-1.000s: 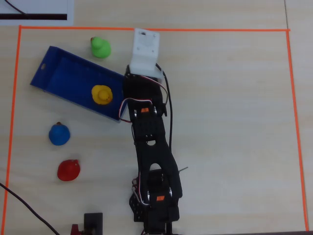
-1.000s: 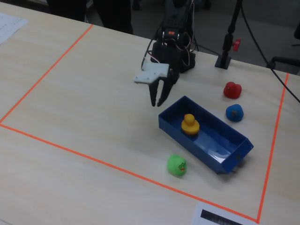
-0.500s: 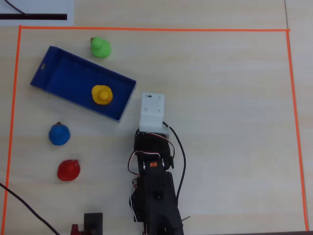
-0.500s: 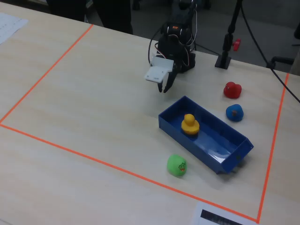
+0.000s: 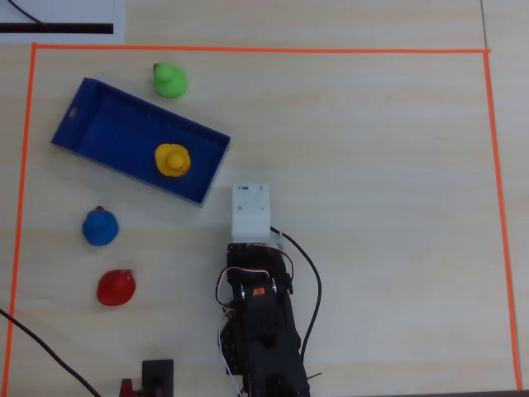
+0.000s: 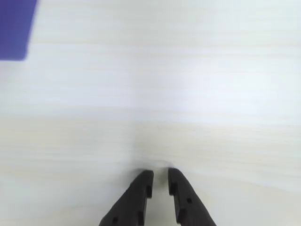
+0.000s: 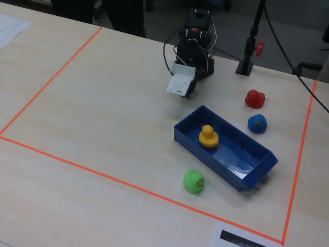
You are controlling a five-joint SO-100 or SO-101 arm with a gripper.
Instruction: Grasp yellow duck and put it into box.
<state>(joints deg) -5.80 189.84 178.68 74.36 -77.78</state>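
The yellow duck (image 5: 172, 160) stands upright inside the blue box (image 5: 116, 132), near its right end in the overhead view. In the fixed view the duck (image 7: 208, 137) is in the box (image 7: 241, 154) too. My gripper (image 6: 160, 175) is empty, its black jaws almost together with a thin gap, low over bare table. The arm is folded back at its base, with the white wrist block (image 5: 250, 211) just right of the box's near corner. A corner of the box (image 6: 14, 28) shows at the upper left of the wrist view.
A green duck (image 5: 169, 80) sits just beyond the box. A blue duck (image 5: 100, 227) and a red duck (image 5: 116, 288) sit left of the arm. Orange tape (image 5: 248, 50) frames the work area. A small black stand (image 5: 157, 376) is by the base.
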